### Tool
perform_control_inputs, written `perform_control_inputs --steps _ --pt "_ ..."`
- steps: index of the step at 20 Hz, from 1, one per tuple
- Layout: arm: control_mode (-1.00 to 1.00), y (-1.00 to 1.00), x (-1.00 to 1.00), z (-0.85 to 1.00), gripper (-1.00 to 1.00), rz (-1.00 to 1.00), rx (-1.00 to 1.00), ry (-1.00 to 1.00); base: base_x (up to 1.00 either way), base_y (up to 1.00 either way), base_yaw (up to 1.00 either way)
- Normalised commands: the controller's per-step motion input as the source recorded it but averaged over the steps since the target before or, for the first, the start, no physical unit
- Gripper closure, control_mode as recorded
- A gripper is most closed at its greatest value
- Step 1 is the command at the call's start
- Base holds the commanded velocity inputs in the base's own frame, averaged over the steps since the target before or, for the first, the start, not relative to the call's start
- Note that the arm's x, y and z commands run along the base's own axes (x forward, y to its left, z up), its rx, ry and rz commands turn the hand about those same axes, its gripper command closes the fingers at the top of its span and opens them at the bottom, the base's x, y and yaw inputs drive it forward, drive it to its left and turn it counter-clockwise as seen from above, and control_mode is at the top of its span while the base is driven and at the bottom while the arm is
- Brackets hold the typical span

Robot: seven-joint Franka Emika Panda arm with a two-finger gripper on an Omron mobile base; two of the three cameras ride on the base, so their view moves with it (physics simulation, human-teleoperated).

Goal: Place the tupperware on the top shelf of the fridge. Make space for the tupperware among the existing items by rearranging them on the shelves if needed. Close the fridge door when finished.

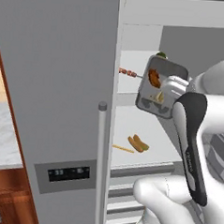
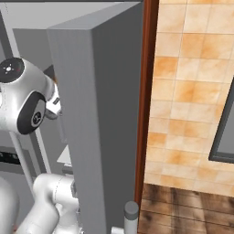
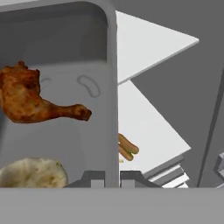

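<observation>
Nearest you, the pincer is clamped on the rim of the tupperware, one finger on each side of the thin wall, and the tub hangs in the air in front of the open fridge, tipped steeply so its open mouth faces back toward you. You hold it by one edge only, so judge it as a light, stiff plastic box whose weight sits off to one side of the grip; it may swing or twist if you turn the wrist fast. It has no lid, and the chicken leg and the pale flat bread inside look loose, so level it before you set it down or they may slide out. Keep that rim hold; the sloped smooth walls offer nothing better. Beyond the tub, the sausages and a thin tan stick lie on a lower shelf. Farther up and back, a skewer rests on the top shelf, with something green showing just behind the tub.
</observation>
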Motion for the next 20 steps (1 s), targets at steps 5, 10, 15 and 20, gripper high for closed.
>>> perform_control_inputs --steps 5,10,15,20 --pt "-1.0 -0.02 0.26 0.16 1.0 0.0 -0.03 0.0 0.0 0.0 0.0" --pt "-1.0 -0.01 0.23 0.23 1.0 0.0 -0.02 -0.03 0.0 0.0 0.0" --pt "-1.0 -0.01 0.26 0.17 1.0 0.0 0.0 -0.06 0.0 0.0 0.0" --pt "-1.0 -0.12 0.38 0.01 1.0 0.0 0.0 -0.11 0.0 0.0 0.0"
